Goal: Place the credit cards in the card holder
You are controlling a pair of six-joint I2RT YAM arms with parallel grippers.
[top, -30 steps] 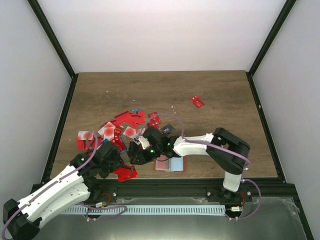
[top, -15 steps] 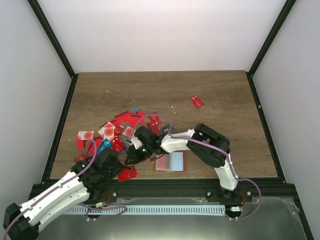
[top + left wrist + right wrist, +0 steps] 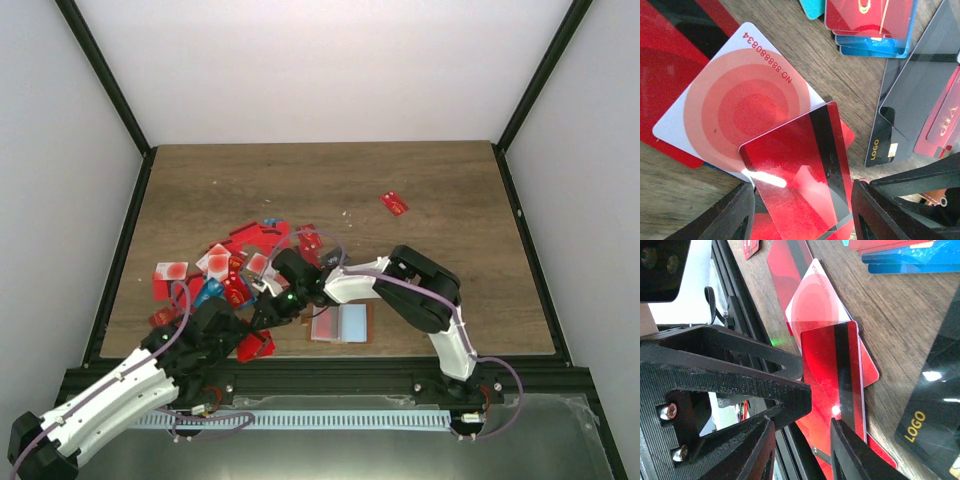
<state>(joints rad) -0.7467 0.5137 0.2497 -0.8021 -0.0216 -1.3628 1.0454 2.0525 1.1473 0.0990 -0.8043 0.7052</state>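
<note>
Seen from above, a wooden worktop (image 3: 330, 180) carries a heap of credit cards (image 3: 235, 262) towards its near left corner, and one stray red card (image 3: 394, 203) lies towards the far right. The card holder (image 3: 345, 323) lies open, pink and blue panels up, by the middle of the near edge, just right of both arms' tips.

The left gripper (image 3: 802, 200) and the right gripper (image 3: 802, 440) crowd the same red striped card (image 3: 800, 165). The card rests on a white card with red rings (image 3: 740, 105), beside a black card (image 3: 910, 110). Each gripper's jaws stand partly apart with the striped card between them. Whether either gripper actually pinches it cannot be told.

The likely risks:
- **Collision:** the two sets of fingers could knock together in so little room.
- **Lost grip:** the thin, glossy card could skid or flick out of a weak edge grip.
- **Extra card:** the cards underneath could be dragged along.
- **Holder shifting:** the holder seems to lie loose, so a card pushed into it might just slide it away.
</note>
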